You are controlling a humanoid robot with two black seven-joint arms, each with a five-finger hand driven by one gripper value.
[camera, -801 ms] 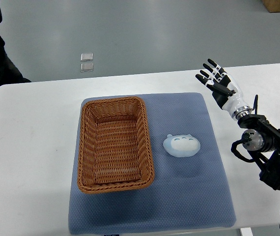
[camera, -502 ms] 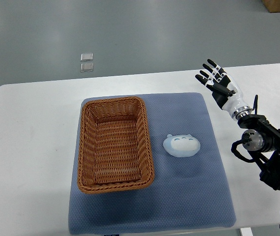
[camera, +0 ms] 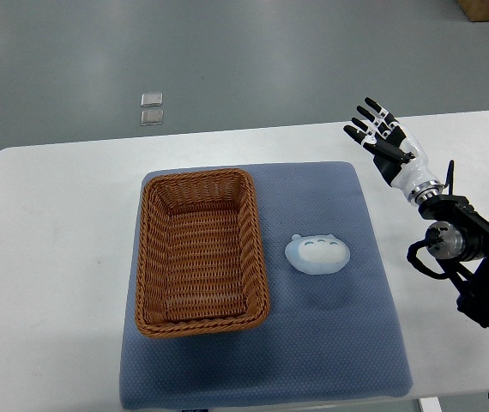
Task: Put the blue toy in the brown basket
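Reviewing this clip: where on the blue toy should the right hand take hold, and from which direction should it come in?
Probably across the blue toy's short front-to-back width, coming down from above. It lies flat on the blue mat as a low, rounded oval, wider left to right, with clear mat all round. The brown basket sits to its left, so the open right hand likely approaches freely from the right.

A brown basket (camera: 201, 251) of coarse woven wicker is sitting on a matt, dimpled blue cloth mat (camera: 330, 343), while the smooth, pale blue toy (camera: 316, 254), possibly soft rubber, is lying beside it; the white table (camera: 56, 257) is showing a smooth finish.
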